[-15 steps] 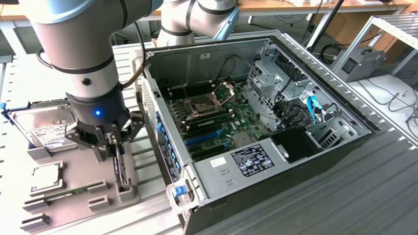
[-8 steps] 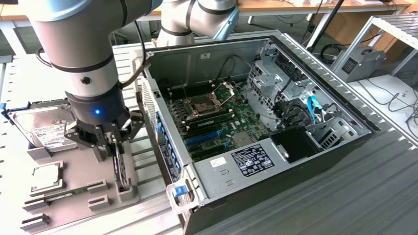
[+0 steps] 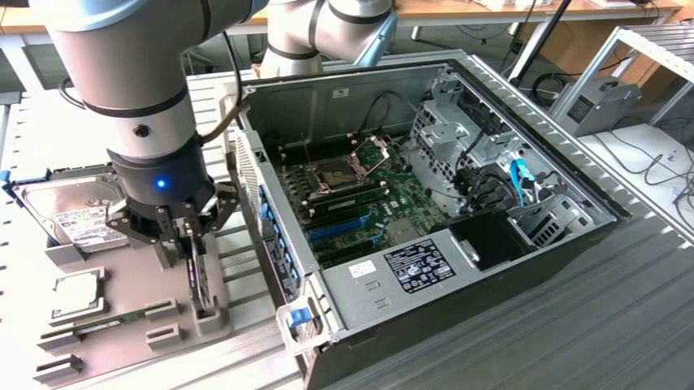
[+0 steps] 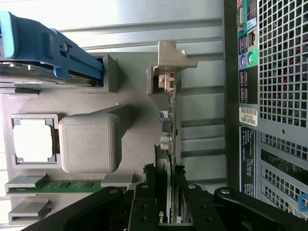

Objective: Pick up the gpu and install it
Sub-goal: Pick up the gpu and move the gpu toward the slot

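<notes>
Clamps gripper (image 3: 193, 244) on upright gpu (image 4: 169, 125), seated on edge in holder (image 3: 211, 325) just beside open case (image 3: 434, 349); kept vertical, apparently, to offer both flat faces to the pinch. Not yet lifted out.

Arm (image 3: 130, 81) pointing down, jaws clamped on gpu (image 4: 170, 127)

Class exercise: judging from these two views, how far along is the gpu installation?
Done: the gripper is down at the gpu. In hand: its jaws grip the gpu, which stands on edge in the grey holder. Left: lifting and installing; the blue slots in the open case hold no card.
</notes>
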